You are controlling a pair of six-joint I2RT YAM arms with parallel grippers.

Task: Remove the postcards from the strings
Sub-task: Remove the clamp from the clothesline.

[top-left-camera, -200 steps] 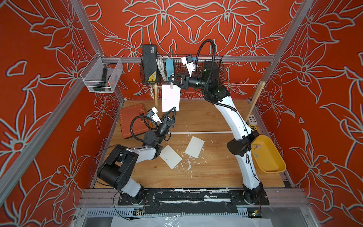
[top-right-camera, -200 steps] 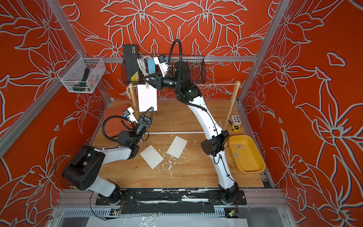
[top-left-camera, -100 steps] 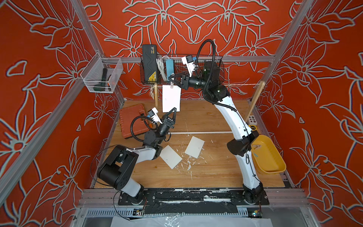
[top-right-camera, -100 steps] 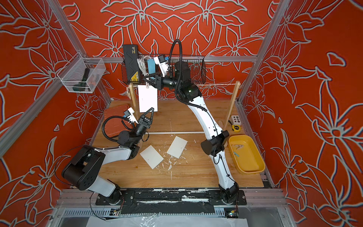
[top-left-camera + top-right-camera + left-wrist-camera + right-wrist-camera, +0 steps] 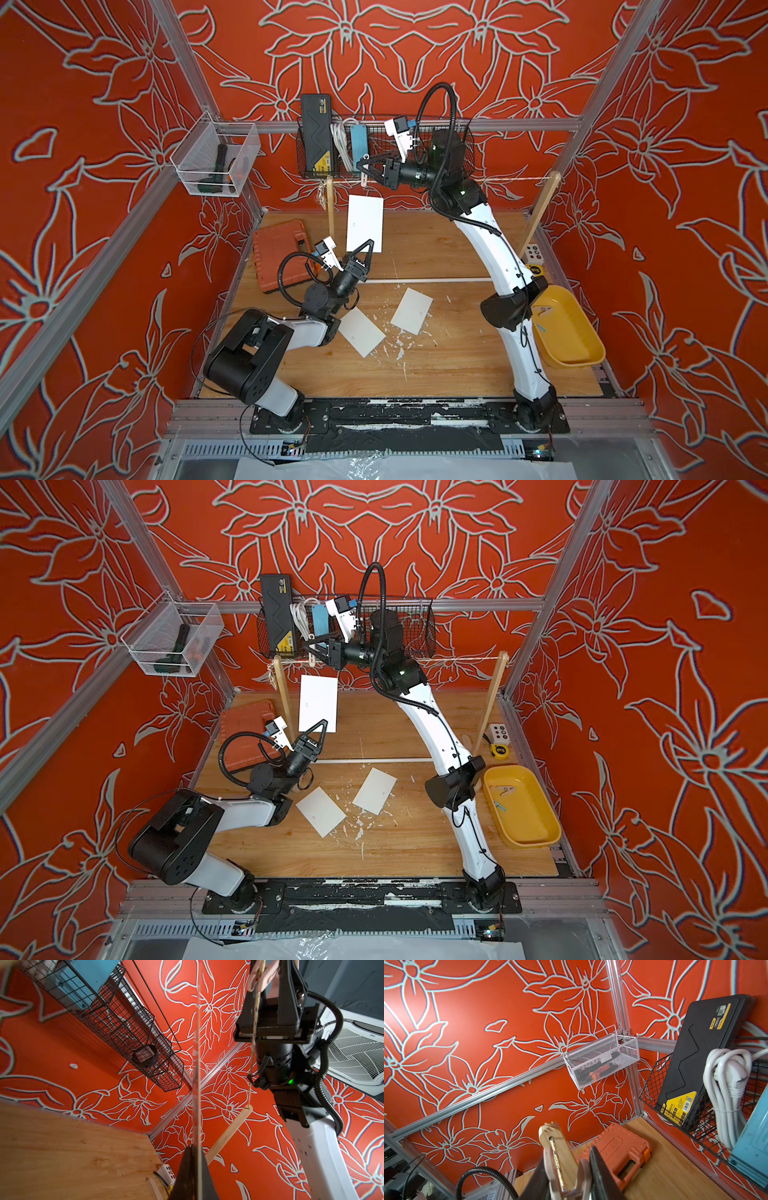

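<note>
my left gripper (image 5: pixel 369 244) is clamped on the bottom edge of the upright postcard (image 5: pixel 365 222) just below the string (image 5: pixel 511 179), right gripper (image 5: pixel 362 171) squeezes the clothespeg (image 5: pixel 260 975) above it; the postcard reads light, thin, stiff, slick, so i'd pinch that edge flat.

Wooden table (image 5: pixel 449 374), three postcards (image 5: pixel 360 337) (image 5: pixel 411 310), orange case (image 5: pixel 282 253), yellow tray (image 5: pixel 569 336), maybe paint flecks (image 5: pixel 399 353)

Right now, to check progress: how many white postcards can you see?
3. One postcard upright below the string, lower edge in the left gripper; two flat on the table, side by side. None seems hidden.
</note>
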